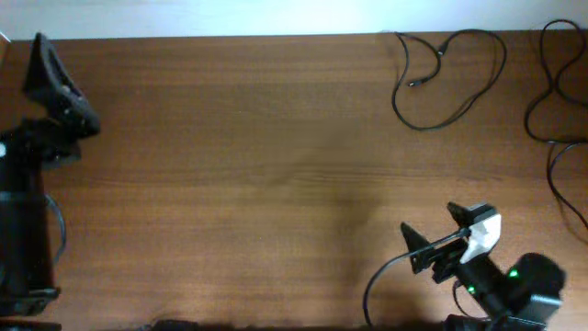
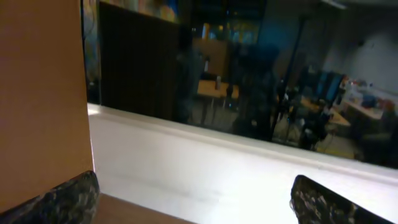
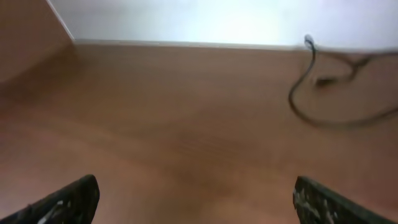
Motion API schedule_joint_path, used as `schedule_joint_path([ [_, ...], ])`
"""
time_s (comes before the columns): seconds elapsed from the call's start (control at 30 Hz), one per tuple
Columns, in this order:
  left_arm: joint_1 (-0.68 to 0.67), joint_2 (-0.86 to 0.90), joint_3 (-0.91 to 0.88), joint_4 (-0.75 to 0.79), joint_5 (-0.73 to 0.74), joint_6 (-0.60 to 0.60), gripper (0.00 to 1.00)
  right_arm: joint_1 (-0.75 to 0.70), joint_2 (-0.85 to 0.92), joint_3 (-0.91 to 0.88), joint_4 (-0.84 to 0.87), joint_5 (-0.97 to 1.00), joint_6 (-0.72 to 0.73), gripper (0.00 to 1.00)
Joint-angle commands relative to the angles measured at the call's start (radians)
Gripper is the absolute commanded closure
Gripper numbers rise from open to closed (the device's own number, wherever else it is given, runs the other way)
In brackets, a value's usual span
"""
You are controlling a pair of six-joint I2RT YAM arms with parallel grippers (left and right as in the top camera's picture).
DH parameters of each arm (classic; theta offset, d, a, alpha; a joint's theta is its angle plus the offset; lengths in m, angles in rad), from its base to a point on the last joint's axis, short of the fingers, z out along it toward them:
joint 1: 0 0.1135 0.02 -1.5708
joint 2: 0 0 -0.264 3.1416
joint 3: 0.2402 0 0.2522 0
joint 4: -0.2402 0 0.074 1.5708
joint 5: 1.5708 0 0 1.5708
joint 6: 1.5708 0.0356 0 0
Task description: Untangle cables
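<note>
1. Both grippers stood wide open, holding nothing: right gripper [image 1: 428,222] near the table [image 1: 230,165] front, left gripper [image 1: 41,57] far left.
2. One cable [image 1: 450,78] lay looped at the far right corner, well apart from both; a second cable [image 1: 559,87] ran along the right edge, partly out of frame.
3. Loop's long axis ran roughly left-right; its plug [image 1: 415,85] pointed left, inward.
4. My judgement of the risk: thin cord flat on wood could slip my grip, or I could pinch two strands and drag the loop onto the second cable.
</note>
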Motion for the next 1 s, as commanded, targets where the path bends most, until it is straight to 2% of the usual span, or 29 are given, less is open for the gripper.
schedule_joint_path([
  [0.0, -0.002, 0.017, -0.019, 0.001, 0.012, 0.016, 0.01, -0.004, -0.066, -0.185, 0.060, 0.019, 0.132, 0.01],
  [0.07, -0.002, 0.016, -0.019, 0.002, 0.011, 0.016, 0.01, -0.004, -0.066, -0.245, 0.095, 0.040, 0.222, 0.01],
  [0.17, -0.002, -0.037, -0.064, 0.020, 0.003, 0.016, 0.01, -0.003, -0.066, -0.245, 0.092, 0.098, 0.224, 0.01],
  [0.23, -0.002, -0.138, -0.198, 0.102, -0.044, 0.016, 0.01, -0.003, -0.066, -0.245, 0.091, 0.098, 0.224, 0.01],
  [0.37, 0.001, -0.437, -0.565, 0.390, -0.182, 0.016, 0.01, -0.003, -0.066, -0.245, 0.092, 0.094, 0.223, 0.01],
  [0.5, 0.031, -0.686, -0.753, 0.553, -0.189, 0.016, 0.01, -0.003, -0.066, -0.245, 0.094, 0.119, 0.223, 0.01],
  [0.67, 0.032, -0.729, -0.754, 0.493, -0.188, 0.016, 0.01, -0.003, -0.066, -0.245, 0.091, 0.124, 0.223, 0.01],
  [0.97, 0.032, -0.729, -0.755, 0.257, -0.180, 0.014, 0.01, -0.003, -0.066, -0.245, 0.091, 0.124, 0.223, 0.01],
])
